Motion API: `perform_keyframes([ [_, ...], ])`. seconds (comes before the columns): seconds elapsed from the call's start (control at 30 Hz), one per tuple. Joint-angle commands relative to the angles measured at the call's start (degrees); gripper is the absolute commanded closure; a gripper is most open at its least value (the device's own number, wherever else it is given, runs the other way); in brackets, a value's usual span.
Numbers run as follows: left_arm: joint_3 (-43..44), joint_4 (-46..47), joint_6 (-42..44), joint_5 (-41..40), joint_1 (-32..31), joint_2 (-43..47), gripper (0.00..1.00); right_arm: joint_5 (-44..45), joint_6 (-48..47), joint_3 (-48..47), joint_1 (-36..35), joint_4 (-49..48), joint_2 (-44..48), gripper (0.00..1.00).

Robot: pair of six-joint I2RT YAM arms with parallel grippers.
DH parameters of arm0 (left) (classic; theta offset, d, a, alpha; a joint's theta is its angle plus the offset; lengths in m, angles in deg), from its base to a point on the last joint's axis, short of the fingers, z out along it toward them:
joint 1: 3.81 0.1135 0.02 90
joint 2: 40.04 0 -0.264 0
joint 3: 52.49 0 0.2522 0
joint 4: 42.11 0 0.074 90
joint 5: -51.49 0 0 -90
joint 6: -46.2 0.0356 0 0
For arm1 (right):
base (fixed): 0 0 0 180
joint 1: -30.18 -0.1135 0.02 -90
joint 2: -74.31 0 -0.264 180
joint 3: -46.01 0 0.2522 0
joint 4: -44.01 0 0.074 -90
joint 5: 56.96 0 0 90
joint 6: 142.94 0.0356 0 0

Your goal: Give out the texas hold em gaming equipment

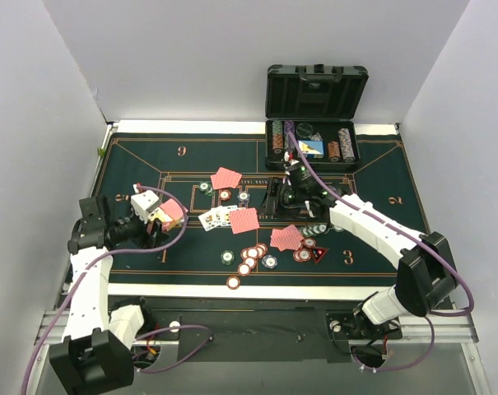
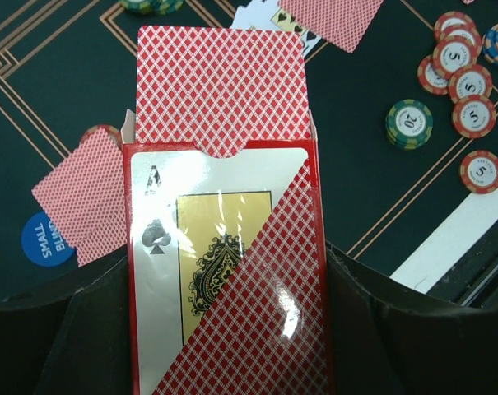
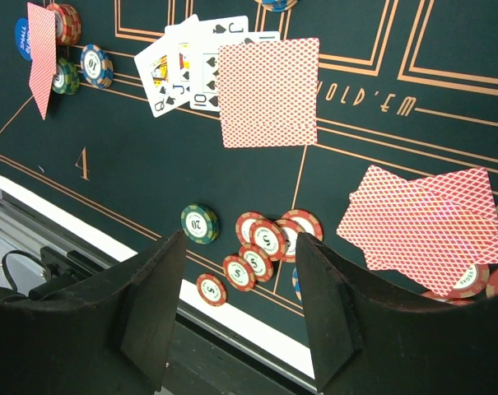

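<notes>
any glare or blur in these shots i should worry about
Left wrist view: white glare streaks across the glossy card box, while the green chip beyond reads clearly. Right wrist view: even light, no glare, face-up cards sharp; only the near jaws are dark and soft. Top view: flat light, soft shadows on the mat, the chips too small to read.

Left arm (image 1: 86, 276): base at near-left corner of table (image 1: 191, 290), runs forward along left edge, wrist turned in toward centre. Left gripper (image 1: 156, 216): jaws pressed on both sides of card box (image 2: 224, 271), box upright between them. Right arm (image 1: 384, 234): elbow raised near right edge, forearm angled in toward table centre. Right gripper (image 3: 240, 309): jaws apart, nothing between them, hanging above table.
</notes>
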Motion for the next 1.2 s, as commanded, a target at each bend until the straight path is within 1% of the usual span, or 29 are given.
perform_keyframes([
  [0.0,2.2,-4.6,12.5,7.6,6.4,-4.7,1.0,-1.7,1.4,0.9,0.2,-1.2,-0.8,0.49],
  [0.03,2.4,-8.8,15.2,10.8,7.9,-5.4,1.0,-1.7,1.4,1.0,0.3,-1.2,-0.6,0.49],
  [0.07,2.6,-11.5,18.6,11.8,10.6,-6.6,1.0,-1.9,1.3,1.3,0.3,-1.2,-0.7,0.49],
  [0.1,2.8,-17.6,26.1,12.4,11.3,-7.2,1.0,-1.9,1.4,1.3,0.3,-1.1,-0.6,0.49],
  [0.13,2.4,-20.0,31.4,11.7,11.7,-7.8,1.0,-2.0,1.5,1.5,0.3,-1.1,-0.7,0.49],
  [0.17,1.9,-20.5,34.7,10.1,11.6,-7.7,1.0,-2.1,1.5,1.5,0.2,-1.2,-0.8,0.49],
  [0.2,1.0,-19.6,34.1,9.2,11.6,-7.6,1.0,-2.0,1.8,1.7,0.2,-1.3,-0.9,0.49],
  [0.23,0.4,-20.0,36.1,7.9,11.7,-7.6,1.0,-2.0,2.0,1.7,0.2,-1.6,-1.0,0.49],
  [0.27,-0.6,-21.1,42.8,7.3,11.7,-7.6,1.0,-2.0,2.4,2.0,0.2,-1.9,-1.0,0.49],
  [0.3,-1.0,-22.9,44.8,6.2,11.6,-7.8,1.0,-2.1,2.7,2.0,0.2,-2.3,-1.1,0.49],
  [0.37,-2.1,-22.1,46.8,5.3,11.6,-8.4,1.0,-1.8,3.1,2.5,0.0,-2.9,-1.1,0.49],
  [0.4,-2.2,-23.7,50.8,4.8,11.6,-9.0,1.0,-1.8,3.4,2.8,0.1,-3.0,-1.1,0.49],
  [0.53,-2.8,-29.3,62.3,4.9,11.7,-13.4,1.0,-1.4,4.2,3.8,0.0,-3.7,-1.1,0.49],
  [0.6,-3.4,-30.8,67.7,5.3,11.7,-15.2,1.0,-1.2,4.2,4.0,-0.1,-3.8,-1.1,0.5],
  [0.63,-3.7,-31.1,68.9,5.5,11.6,-15.9,1.0,-1.1,4.2,4.0,0.0,-3.4,-1.1,0.49],
  [0.7,-4.3,-32.5,75.0,6.6,11.7,-17.3,1.0,-0.7,4.0,3.9,0.0,-2.7,-1.0,0.5],
  [0.77,-4.5,-33.8,79.3,6.6,11.6,-19.2,1.0,-0.4,4.0,3.7,0.0,-2.1,-1.0,0.49],
  [0.83,-3.8,-32.6,79.6,6.7,11.8,-21.5,1.0,-0.5,4.3,3.6,0.0,-1.6,-1.0,0.5],
  [0.9,-3.0,-33.3,81.2,6.4,11.9,-24.6,1.0,-0.3,4.4,3.0,-0.7,-1.2,-0.7,0.49],
  [0.97,-2.0,-30.9,80.2,6.1,11.8,-27.3,1.0,0.0,4.8,1.6,-2.3,-0.8,-1.4,0.48],
  [1.03,-1.4,-29.3,81.6,4.2,11.6,-30.0,1.0,0.5,4.8,-1.0,-4.2,0.6,-3.5,0.48],
  [1.07,-1.5,-29.0,82.0,3.2,11.6,-31.7,0.95,1.4,4.7,-2.4,-5.4,1.5,-4.1,0.48],
  [1.1,-1.4,-27.9,83.3,1.1,11.7,-32.7,0.37,1.6,4.8,-3.0,-5.7,1.7,-5.3,0.48],
  [1.13,-1.7,-27.4,83.9,0.2,11.7,-34.4,0.19,1.5,5.3,-3.5,-6.2,1.7,-5.6,0.48],
  [1.17,-1.8,-26.1,84.4,-1.7,11.8,-35.1,0.16,1.5,5.4,-3.7,-6.3,1.7,-6.5,0.48],
])
